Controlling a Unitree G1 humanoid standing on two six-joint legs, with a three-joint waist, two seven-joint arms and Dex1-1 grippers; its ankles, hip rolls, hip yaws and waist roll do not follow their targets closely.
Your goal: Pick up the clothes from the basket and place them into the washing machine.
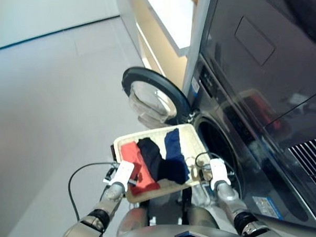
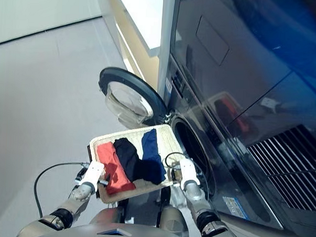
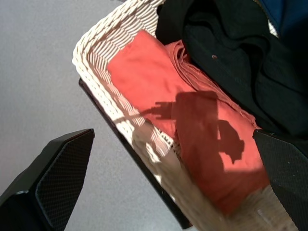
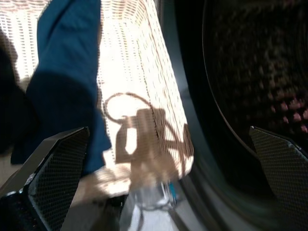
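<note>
Now, left pincer [image 3: 163,192]: wide open and empty, hovering over the near left corner of the basket, above the orange-red garment.
Right pincer [image 4: 168,183]: also spread open, holding nothing, above the basket's right edge, with the drum mouth just beside it.
Orange-red garment [image 1: 137,162]: lies along the left side of the basket, folded flat, touching the black one.
Black garment [image 1: 153,157]: crumpled in the middle, overlapping both neighbours.
Navy garment [image 1: 173,148]: stretched along the right half, its near end touching the black one.
Basket [image 1: 194,138]: cream woven tray just in front of the robot, between its arms, close to the machine's front.
Washing machine [image 1: 227,148]: drum mouth open and dark, with no cloth visible inside.
Door [image 1: 153,97]: swung fully open to the left, beyond the basket.
Count: three garments, one basket, one open drum, two pincers.
Progress: nothing loaded yet, by my reading; all three pieces remain in the basket, so every pick and every placement is left to do.
</note>
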